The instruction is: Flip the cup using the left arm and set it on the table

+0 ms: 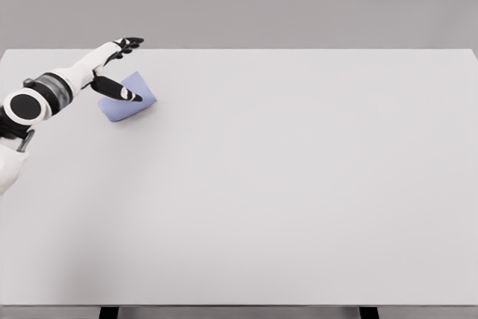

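nearest the camera, my left forearm enters from the lower left edge and reaches toward the far left part of the counter. cup: pale blue, lying tilted on its side on the counter, near the far left corner. my left hand is at the cup, thumb across its upper face, fingers extended beyond it, spread and not closed around it.

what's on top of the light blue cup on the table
One dark-tipped finger of the left hand lies across the tilted light blue cup. The white table is beneath it. Whether the hand grips it, and the cup's inside, cannot be seen.
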Robot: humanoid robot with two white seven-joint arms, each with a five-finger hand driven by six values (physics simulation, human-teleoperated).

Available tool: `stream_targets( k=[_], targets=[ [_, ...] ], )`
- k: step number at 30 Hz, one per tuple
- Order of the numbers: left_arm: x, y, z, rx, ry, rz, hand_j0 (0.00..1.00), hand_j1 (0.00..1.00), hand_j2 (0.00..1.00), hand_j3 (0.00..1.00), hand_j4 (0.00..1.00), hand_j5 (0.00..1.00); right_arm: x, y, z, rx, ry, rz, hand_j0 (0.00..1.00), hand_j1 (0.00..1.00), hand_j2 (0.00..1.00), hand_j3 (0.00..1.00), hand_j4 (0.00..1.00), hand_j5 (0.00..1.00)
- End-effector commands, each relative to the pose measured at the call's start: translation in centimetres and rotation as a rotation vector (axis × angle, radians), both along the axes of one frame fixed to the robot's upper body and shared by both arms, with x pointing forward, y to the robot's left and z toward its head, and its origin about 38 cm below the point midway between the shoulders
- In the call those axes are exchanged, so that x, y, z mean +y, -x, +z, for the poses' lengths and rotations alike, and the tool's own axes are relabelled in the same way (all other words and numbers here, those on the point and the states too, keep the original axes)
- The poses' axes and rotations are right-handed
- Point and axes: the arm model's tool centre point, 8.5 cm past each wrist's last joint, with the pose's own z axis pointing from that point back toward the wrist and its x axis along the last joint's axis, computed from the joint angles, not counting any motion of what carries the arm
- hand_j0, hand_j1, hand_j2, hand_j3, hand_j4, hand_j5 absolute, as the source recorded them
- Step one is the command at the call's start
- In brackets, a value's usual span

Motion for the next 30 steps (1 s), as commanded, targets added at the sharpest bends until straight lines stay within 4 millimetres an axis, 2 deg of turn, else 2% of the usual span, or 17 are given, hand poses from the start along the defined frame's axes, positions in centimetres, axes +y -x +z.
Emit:
stream_targets(
  k=[1, 9, 18, 21, 30],
  targets=[
    [-0.8, 0.3, -0.2, 0.037, 0.029, -0.003, 1.00, 1.00, 1.00, 1.00, 1.00, 1.00, 0.0, 0.0, 0.0, 0.000, 0.000, 0.000, 1.00, 1.00, 1.00, 1.00, 1.00, 1.00],
    [-1.0, 0.6, -0.6, 0.078, 0.020, 0.014, 1.00, 1.00, 1.00, 1.00, 1.00, 1.00, 0.0, 0.0, 0.0, 0.000, 0.000, 0.000, 1.00, 1.00, 1.00, 1.00, 1.00, 1.00],
    [1.5, 0.7, -0.7, 0.145, -0.037, 0.094, 1.00, 1.00, 1.00, 1.00, 1.00, 1.00, 0.0, 0.0, 0.0, 0.000, 0.000, 0.000, 1.00, 1.00, 1.00, 1.00, 1.00, 1.00],
    [1.8, 0.7, -0.7, 0.150, -0.040, 0.105, 1.00, 1.00, 1.00, 1.00, 1.00, 1.00, 0.0, 0.0, 0.0, 0.000, 0.000, 0.000, 1.00, 1.00, 1.00, 1.00, 1.00, 1.00],
    [0.5, 0.4, -1.2, 0.166, -0.082, 0.067, 1.00, 1.00, 1.00, 1.00, 1.00, 1.00, 0.0, 0.0, 0.0, 0.000, 0.000, 0.000, 1.00, 1.00, 1.00, 1.00, 1.00, 1.00]
  ],
)
